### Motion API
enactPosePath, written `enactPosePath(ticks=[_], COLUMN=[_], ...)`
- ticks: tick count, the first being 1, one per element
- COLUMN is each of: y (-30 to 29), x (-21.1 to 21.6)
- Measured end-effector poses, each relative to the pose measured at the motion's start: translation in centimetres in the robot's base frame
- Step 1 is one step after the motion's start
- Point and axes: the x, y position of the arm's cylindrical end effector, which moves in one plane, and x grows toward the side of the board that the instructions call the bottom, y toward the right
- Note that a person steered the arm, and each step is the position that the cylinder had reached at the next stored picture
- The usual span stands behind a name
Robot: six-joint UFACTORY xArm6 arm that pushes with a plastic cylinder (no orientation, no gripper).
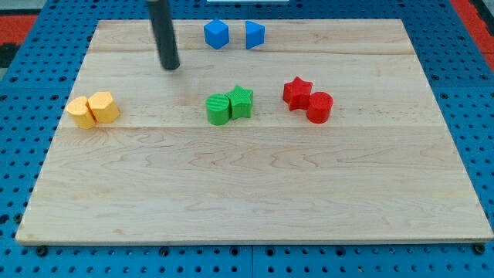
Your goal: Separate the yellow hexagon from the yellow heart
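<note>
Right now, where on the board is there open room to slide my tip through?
The whole stretch below the block row toward the view's bottom edge of the board is bare. Gaps also separate yellow pair, green pair and red pair. My tip sits above bare board.

A single straight dark rod enters from the far edge of the scene, left of centre, and runs almost vertically downward, leaning very slightly to the right toward its lower end. Its shaft is smooth, round and uniformly dark grey, with a faint lighter sheen along its right side. My tip [170, 67] is blunt and rounded and sits in the far left part of the scene. Nothing of the arm above the rod shows; the view's top cuts it off.
</note>
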Motion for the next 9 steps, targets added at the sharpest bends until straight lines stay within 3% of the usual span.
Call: enactPosePath(ticks=[1, 2, 3, 4, 7, 8, 9], y=[0.9, -3.3, -13.0, -16.8, -6.4, -6.5, -6.7], x=[8.2, 13.7, 12.7, 10.7, 6.9, 3.3, 2.5])
